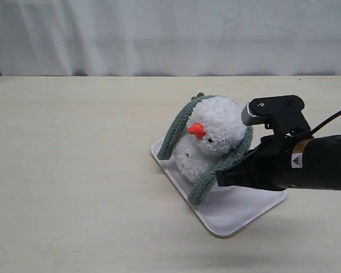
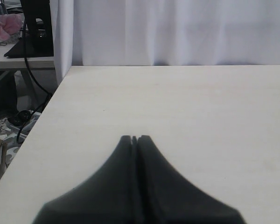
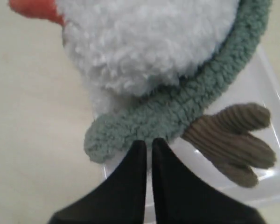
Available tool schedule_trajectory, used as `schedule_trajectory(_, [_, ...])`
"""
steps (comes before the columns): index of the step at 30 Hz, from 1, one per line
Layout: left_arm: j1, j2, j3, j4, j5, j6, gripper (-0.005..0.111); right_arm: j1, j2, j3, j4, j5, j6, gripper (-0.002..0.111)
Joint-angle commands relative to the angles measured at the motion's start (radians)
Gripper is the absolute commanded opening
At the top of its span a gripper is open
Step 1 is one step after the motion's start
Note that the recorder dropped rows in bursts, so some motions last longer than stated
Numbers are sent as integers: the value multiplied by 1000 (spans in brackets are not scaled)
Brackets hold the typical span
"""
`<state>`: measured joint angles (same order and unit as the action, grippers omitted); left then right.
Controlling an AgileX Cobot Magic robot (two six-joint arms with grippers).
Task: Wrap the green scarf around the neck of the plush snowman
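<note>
The plush snowman (image 1: 216, 128) leans on a white tray (image 1: 238, 213), its orange nose (image 1: 196, 130) pointing left. The green scarf (image 1: 179, 128) is draped over the back of its head, and one end hangs down each side. My right gripper (image 1: 219, 179) is shut, its tips above the scarf's right-hand end. In the right wrist view the right gripper (image 3: 148, 142) is above the lower edge of the scarf (image 3: 177, 112) with nothing between its fingers, next to a brown twig arm (image 3: 233, 140). My left gripper (image 2: 135, 137) is shut over bare table, out of the exterior view.
The beige table (image 1: 74, 170) stretches left of the tray. A white curtain (image 1: 170, 34) hangs behind. In the left wrist view the table's edge (image 2: 46, 107) drops off to cables and clutter.
</note>
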<state>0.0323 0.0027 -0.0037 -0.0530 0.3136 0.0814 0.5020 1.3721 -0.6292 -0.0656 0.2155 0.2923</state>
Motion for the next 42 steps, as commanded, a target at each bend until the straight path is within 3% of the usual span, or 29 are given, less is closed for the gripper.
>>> schedule_trajectory(1, [2, -3, 4, 0, -10, -8, 0, 1, 83, 0, 6, -187, 1, 4])
schedule_trajectory(13, [2, -3, 4, 0, -10, -8, 0, 1, 29, -22, -31, -166, -18, 5])
schedule_trajectory(16, [2, -3, 4, 0, -10, -8, 0, 1, -50, -22, -62, -62, -50, 25])
schedule_trajectory(22, [2, -3, 4, 0, -10, -8, 0, 1, -160, -22, -62, 1, -72, 86])
schedule_trajectory(24, [2, -3, 4, 0, -10, -8, 0, 1, -166, -30, -71, -18, -72, 93])
schedule_trajectory(29, [2, -3, 4, 0, -10, -8, 0, 1, -90, -131, -127, -9, -72, 93])
schedule_trajectory(36, [2, -3, 4, 0, -10, -8, 0, -1, 99, -359, -157, 186, -72, 93])
schedule_trajectory(42, [2, -3, 4, 0, -10, -8, 0, -1, 187, -436, -189, 262, -72, 93])
